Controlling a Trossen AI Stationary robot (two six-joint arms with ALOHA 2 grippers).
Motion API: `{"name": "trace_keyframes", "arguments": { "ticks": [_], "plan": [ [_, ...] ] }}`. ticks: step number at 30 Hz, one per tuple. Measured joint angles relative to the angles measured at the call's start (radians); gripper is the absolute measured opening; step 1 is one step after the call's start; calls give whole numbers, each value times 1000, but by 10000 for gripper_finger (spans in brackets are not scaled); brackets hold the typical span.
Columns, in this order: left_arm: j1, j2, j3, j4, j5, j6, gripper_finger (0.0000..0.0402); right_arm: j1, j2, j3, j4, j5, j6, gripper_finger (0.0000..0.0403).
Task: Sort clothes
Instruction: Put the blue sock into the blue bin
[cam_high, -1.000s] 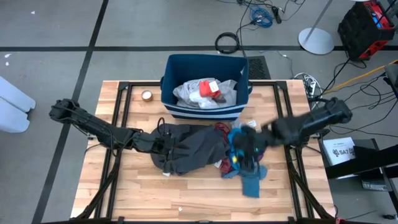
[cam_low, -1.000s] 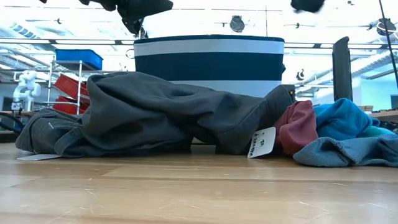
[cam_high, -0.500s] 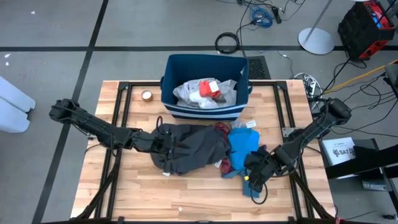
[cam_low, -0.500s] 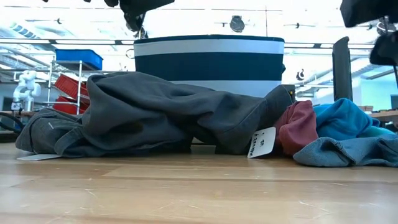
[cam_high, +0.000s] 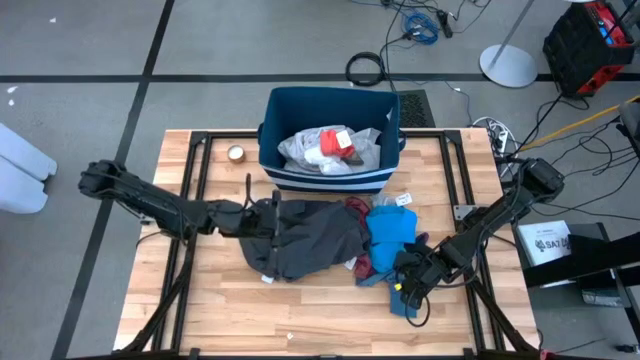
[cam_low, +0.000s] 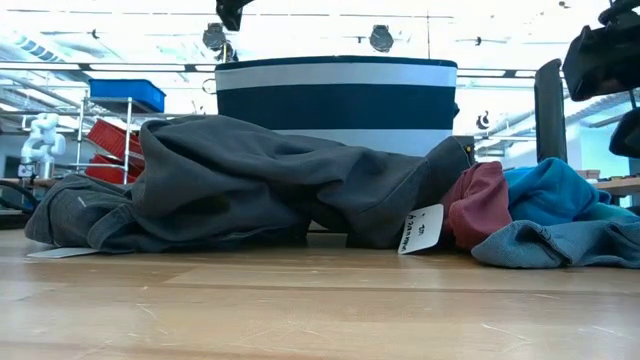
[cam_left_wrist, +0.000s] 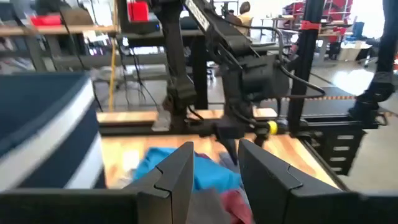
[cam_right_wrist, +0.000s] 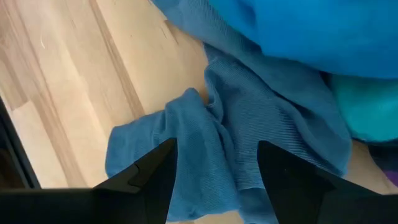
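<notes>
From above, the wooden desk (cam_high: 220, 300) holds a pile of soft clothes in its middle. The big dark grey garment (cam_high: 305, 240) lies spread out, with the bright blue cloth (cam_high: 392, 228) just beside it and a bit of maroon cloth (cam_high: 364, 266) peeking out between them. Behind the pile stands the hard dark blue bin with white stripes (cam_high: 330, 180), and only this view shows the white cloth (cam_high: 320, 148) inside it.

The left gripper (cam_high: 268, 215) hangs over the grey garment's edge. Its own camera shows its two dark fingers (cam_left_wrist: 180, 174) apart with nothing between them.

The right gripper (cam_high: 408, 282) is low at the near side of the pile. Its own camera shows what the others miss: the small blue-grey ribbed cloth (cam_right_wrist: 211, 143) bunched on the wood, right under its wide-apart fingers (cam_right_wrist: 149, 180), which hold nothing.

The view from desk height shows a white tag (cam_low: 422, 228) sticking out between the grey and maroon cloth, and the bin rising behind the pile.
</notes>
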Motion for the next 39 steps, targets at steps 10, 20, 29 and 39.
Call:
{"name": "trace_keyframes", "arguments": {
  "ticks": [10,20,29,39],
  "plan": [
    [71,0,16,-16,3,60,137,0,145,-1,126,-48,-56,198],
    [70,0,17,-43,28,60,137,0,179,0,203,-105,-9,16],
    [69,0,17,-45,28,59,137,-48,122,154,212,-105,-156,5],
    [69,0,17,-59,28,59,137,-124,122,600,97,-104,-601,5]
  ]
}}
